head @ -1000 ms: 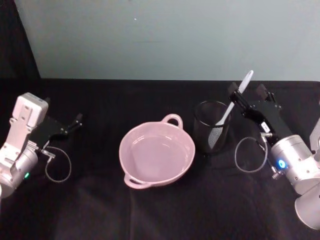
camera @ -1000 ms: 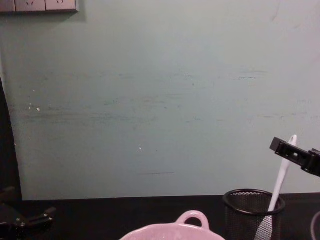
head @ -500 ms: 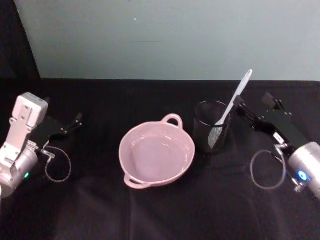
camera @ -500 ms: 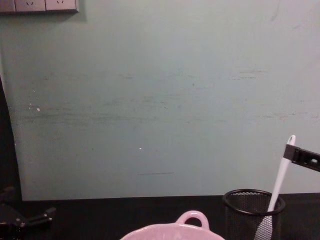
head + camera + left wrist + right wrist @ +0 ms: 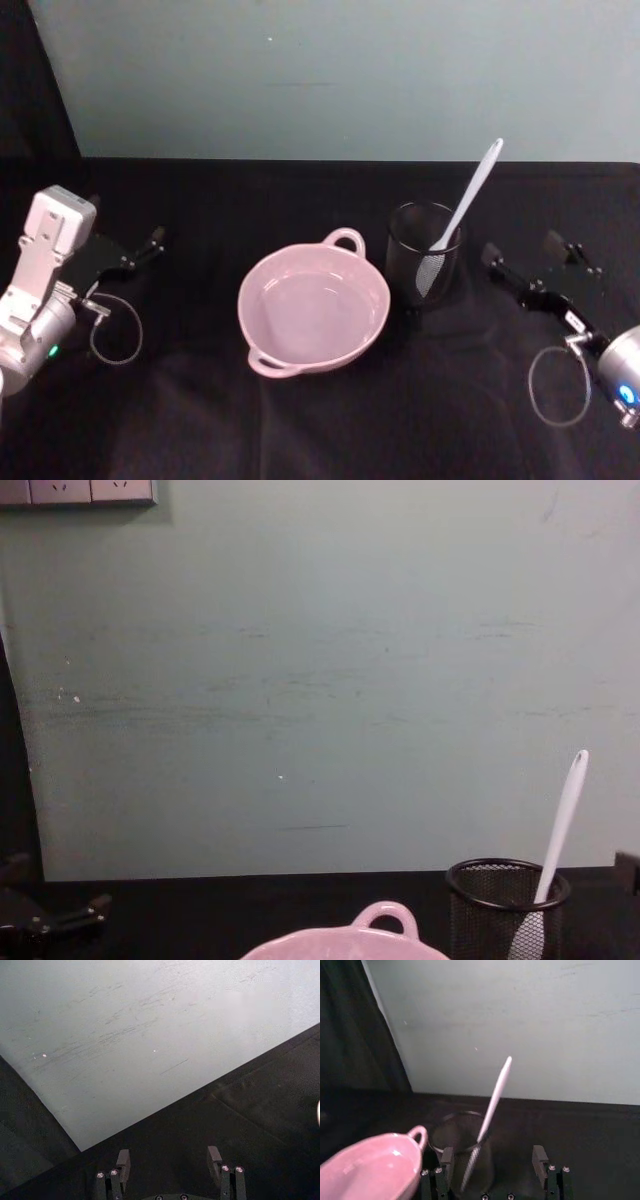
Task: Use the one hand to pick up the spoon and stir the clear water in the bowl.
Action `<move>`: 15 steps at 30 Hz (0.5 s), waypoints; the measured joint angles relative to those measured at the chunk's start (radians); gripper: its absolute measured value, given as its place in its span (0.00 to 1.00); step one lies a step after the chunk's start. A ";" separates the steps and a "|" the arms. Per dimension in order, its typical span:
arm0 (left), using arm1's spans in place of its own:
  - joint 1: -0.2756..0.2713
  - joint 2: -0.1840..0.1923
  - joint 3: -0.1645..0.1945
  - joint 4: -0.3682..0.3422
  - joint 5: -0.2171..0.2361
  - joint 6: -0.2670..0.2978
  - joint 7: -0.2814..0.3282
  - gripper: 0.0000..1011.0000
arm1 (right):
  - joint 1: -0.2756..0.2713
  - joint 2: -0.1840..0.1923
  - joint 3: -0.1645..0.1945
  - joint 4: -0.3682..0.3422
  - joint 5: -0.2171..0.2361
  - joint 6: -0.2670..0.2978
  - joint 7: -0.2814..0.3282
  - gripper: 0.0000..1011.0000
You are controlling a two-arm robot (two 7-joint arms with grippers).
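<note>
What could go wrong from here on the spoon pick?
1. The spoon leans in the light mesh cup; a sideways approach by the right gripper, jaws open and off to the cup's side, could nudge the handle or tip the cup.
2. Lifting at an angle could snag the blade on the cup rim and drag the cup along.
3. The bowl sits right beside the cup, so a toppled cup might hit it and spill water.

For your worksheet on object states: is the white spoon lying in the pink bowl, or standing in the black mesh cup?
Standing in the mesh cup. The spoon leans on its rim, blade down inside, handle slanting up; the bowl beside it holds no utensil.
</note>
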 joint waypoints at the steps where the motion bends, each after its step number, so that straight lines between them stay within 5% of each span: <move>1: 0.000 0.000 0.000 0.000 0.000 0.000 0.000 1.00 | -0.002 0.001 -0.001 -0.002 -0.012 0.003 -0.006 0.99; 7: 0.000 0.000 0.000 0.000 0.000 0.000 0.000 1.00 | -0.026 0.003 -0.007 -0.016 -0.103 0.030 -0.067 0.99; 15: 0.000 0.000 0.000 0.000 0.000 0.000 0.000 1.00 | -0.041 -0.014 0.001 -0.011 -0.108 0.029 -0.071 0.99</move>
